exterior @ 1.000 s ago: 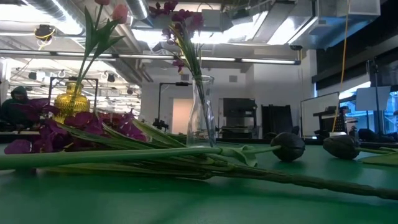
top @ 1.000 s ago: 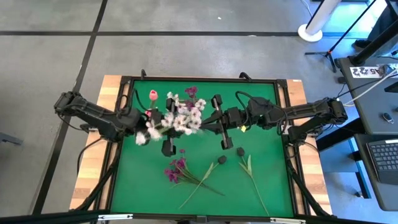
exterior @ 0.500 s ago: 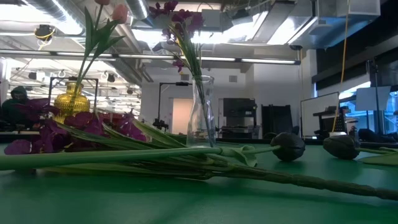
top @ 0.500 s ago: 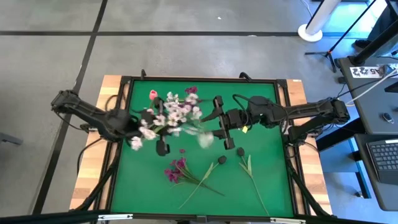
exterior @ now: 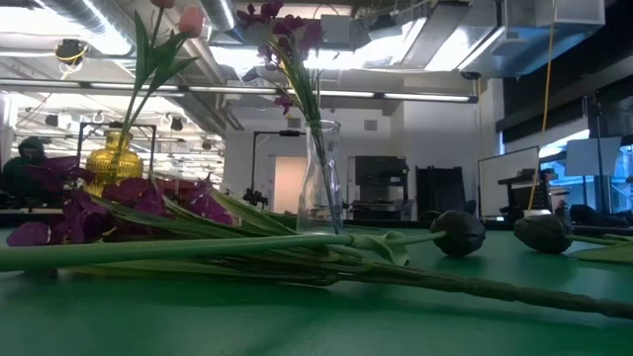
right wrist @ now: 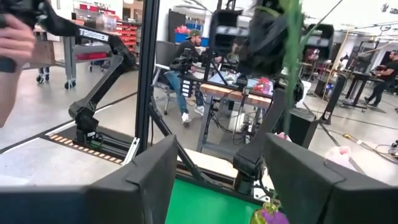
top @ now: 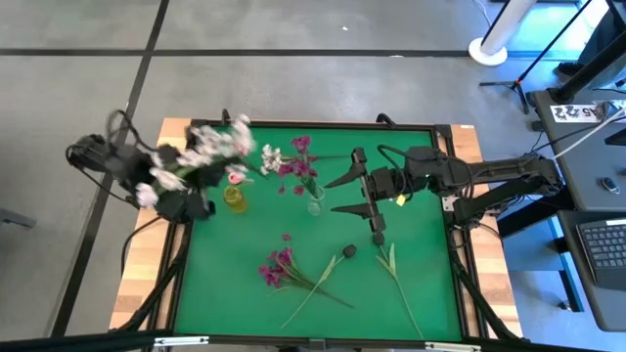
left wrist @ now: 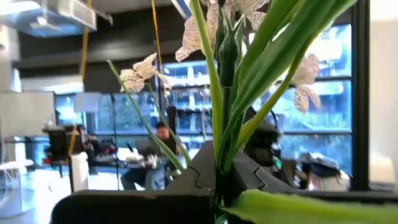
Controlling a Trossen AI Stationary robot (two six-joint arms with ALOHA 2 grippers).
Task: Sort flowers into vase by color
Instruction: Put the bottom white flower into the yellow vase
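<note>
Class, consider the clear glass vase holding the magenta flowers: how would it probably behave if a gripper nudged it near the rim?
The clear glass vase looks tall and narrow, so it would probably tip rather than slide. The magenta flowers rise well above its rim, likely making it top-heavy. Being glass, it is probably smooth and breakable.

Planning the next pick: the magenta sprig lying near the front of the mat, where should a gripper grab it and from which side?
Grip the magenta sprig on its bare green stem, partway between the head and the stem tip, probably coming straight down from above with the fingers across the stem. It lies flat on the green mat, head toward the left arm, stem running diagonally toward the front. Another stem crosses it there, so pick a clear stretch. The right gripper is open.
</note>
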